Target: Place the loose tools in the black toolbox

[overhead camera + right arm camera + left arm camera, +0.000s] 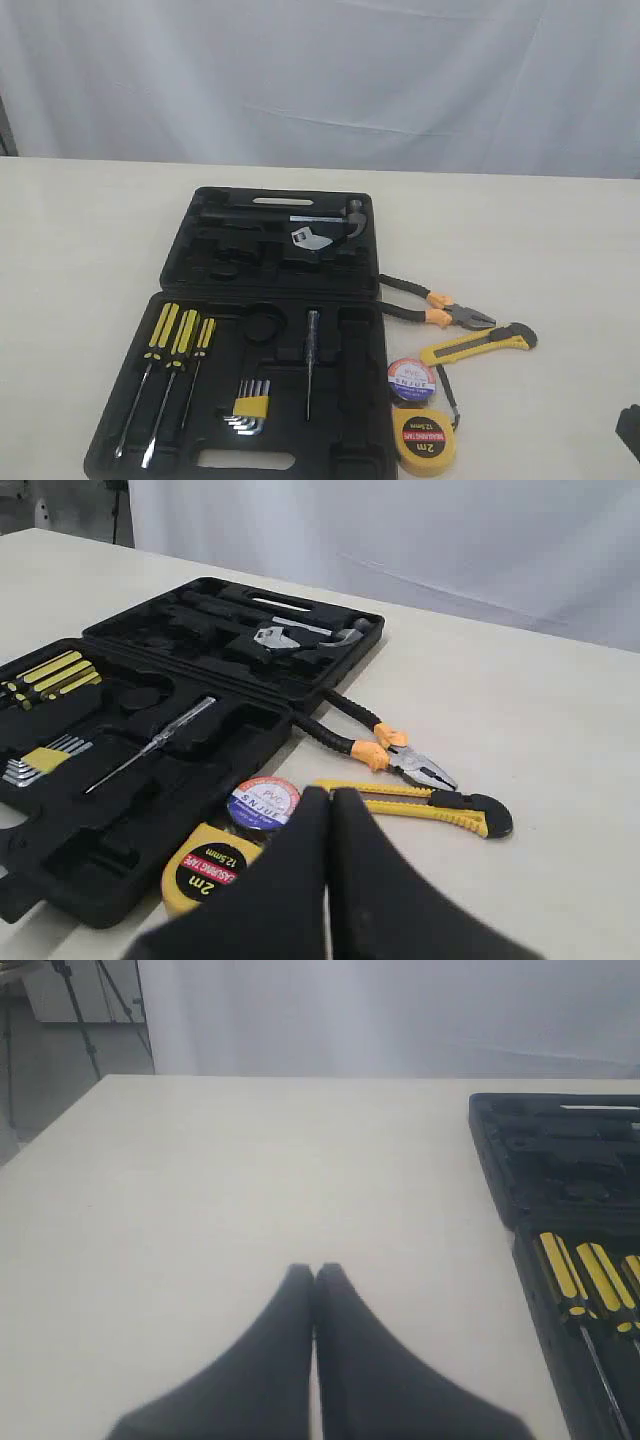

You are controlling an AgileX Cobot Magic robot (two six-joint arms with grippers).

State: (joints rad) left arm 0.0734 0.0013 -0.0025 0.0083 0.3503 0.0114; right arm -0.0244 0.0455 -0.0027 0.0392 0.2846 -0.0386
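The black-and-orange-handled pliers (440,308), yellow-black utility knife (478,345), black labelled tape roll (412,380) and round yellow tape measure (424,440) lie just right of the open black plastic toolbox (355,400). The pliers look stiff and heavy, so I would pinch both rubbery handles near the pivot. My right claw (330,795) hovers on their near side, tips pressed together, empty; my left claw (315,1272), equally closed and empty, hangs left of the toolbox.

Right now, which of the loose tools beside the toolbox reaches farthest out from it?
The yellow-and-black utility knife. Its black end lies farther from the toolbox than the tip of the pliers; the tape roll and tape measure sit close beside it.
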